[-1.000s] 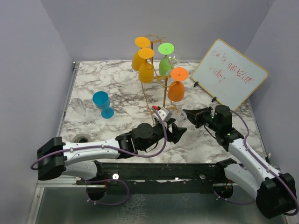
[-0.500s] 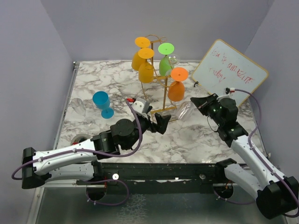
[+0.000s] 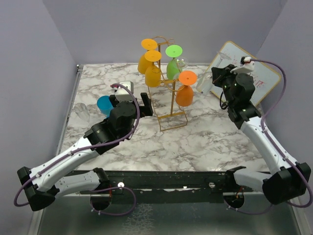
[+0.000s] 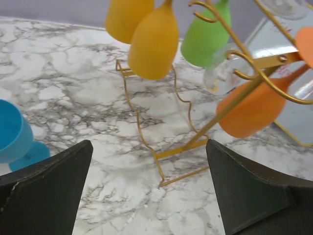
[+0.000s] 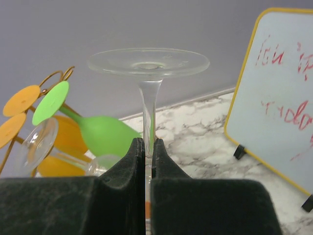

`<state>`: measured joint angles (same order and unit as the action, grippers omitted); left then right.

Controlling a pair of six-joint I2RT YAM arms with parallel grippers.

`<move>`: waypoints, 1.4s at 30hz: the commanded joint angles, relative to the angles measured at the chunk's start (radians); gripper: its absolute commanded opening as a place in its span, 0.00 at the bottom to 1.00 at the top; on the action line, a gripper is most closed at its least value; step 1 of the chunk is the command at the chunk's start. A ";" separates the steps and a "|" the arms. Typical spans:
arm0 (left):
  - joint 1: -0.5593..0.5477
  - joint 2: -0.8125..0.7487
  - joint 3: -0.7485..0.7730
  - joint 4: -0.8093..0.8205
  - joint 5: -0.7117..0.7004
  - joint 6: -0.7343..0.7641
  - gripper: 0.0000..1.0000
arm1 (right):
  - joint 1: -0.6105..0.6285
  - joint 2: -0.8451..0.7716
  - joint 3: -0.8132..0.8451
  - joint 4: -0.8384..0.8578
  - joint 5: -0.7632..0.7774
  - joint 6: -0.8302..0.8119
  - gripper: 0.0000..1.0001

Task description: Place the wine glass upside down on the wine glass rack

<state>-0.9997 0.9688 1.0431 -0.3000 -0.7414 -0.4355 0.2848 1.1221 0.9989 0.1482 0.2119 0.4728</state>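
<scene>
The wine glass is clear and hangs in the air to the right of the wine glass rack, in front of the whiteboard. My right gripper is shut on its stem. In the right wrist view the wine glass's foot points up above the right gripper; its bowl is hidden below the fingers. My left gripper stands open and empty just left of the rack, above the table. In the left wrist view the left gripper faces the rack's wire base.
Yellow-orange, green and orange glasses, plus a clear one, hang upside down on the rack. A blue glass stands behind the left wrist. Another clear glass stands at the table's left edge. A whiteboard leans at the back right.
The left gripper opened, let go of the clear glass and drew back to the left. The right gripper lifted the glass from the rack's front up to its right side.
</scene>
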 commanded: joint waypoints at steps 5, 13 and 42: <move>0.220 0.046 0.060 -0.082 0.201 0.019 0.99 | -0.063 0.240 0.228 0.130 -0.028 -0.213 0.00; 0.358 0.058 0.065 -0.062 0.402 0.058 0.99 | -0.135 0.497 0.423 0.261 -0.423 -0.353 0.00; 0.479 0.222 0.117 -0.125 0.551 0.123 0.99 | -0.141 1.048 0.872 0.673 -1.166 -0.292 0.01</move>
<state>-0.5335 1.1698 1.1500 -0.4072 -0.2134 -0.3126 0.1429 2.1471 1.8050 0.6884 -0.9054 0.1154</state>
